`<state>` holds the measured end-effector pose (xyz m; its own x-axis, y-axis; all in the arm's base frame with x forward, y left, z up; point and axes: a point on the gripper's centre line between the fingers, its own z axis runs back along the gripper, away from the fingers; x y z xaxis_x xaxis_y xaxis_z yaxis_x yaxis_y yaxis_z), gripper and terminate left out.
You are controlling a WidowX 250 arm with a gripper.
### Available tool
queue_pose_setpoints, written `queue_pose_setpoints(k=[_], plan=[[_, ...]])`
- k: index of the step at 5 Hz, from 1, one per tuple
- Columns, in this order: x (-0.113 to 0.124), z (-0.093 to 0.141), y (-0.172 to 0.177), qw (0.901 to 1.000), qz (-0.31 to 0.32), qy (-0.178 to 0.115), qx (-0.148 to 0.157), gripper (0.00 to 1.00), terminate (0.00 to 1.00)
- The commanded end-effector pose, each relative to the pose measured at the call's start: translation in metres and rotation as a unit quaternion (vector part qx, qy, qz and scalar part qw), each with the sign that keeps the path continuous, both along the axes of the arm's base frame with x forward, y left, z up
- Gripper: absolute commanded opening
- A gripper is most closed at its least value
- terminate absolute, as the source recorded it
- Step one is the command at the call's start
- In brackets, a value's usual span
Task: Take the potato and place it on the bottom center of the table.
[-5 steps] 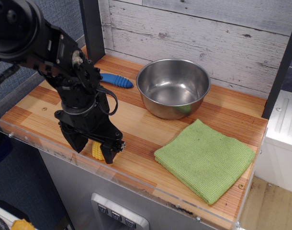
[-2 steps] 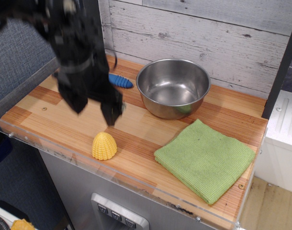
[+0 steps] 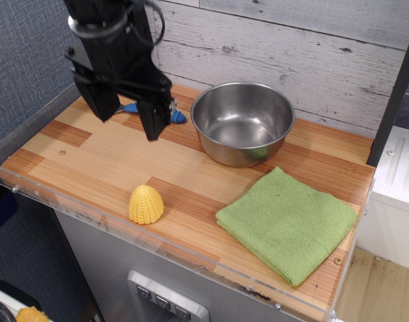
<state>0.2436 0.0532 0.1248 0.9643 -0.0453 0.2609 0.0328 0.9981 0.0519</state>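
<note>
The potato (image 3: 146, 204) sits upright by the near edge of the worktop (image 3: 90, 161), roughly mid-front, while the claw (image 3: 127, 115) hangs well above with jaws spread and empty, so placement looks done.

I am looking at a staged toy-kitchen test station, not a real home kitchen. The bench (image 3: 110, 161) is a small striped wooden top with a clear acrylic rim along its front and left edges. Behind its back edge stands a whitewashed plank wall (image 3: 291, 47), like a backdrop. Under the front edge I see a grey panel with small buttons (image 3: 165, 302), as on a play appliance. A steel bowl (image 3: 243, 123) and a folded green cloth (image 3: 286, 223) serve as kitchen props.
</note>
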Motion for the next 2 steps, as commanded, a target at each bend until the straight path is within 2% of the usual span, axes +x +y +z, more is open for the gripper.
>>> queue_pose_setpoints(k=[1,2], plan=[[0.0006,0.0122,-0.0069,0.9998,-0.003,-0.020,0.004,1.00,0.00],[0.0006,0.0122,-0.0069,0.9998,-0.003,-0.020,0.004,1.00,1.00]])
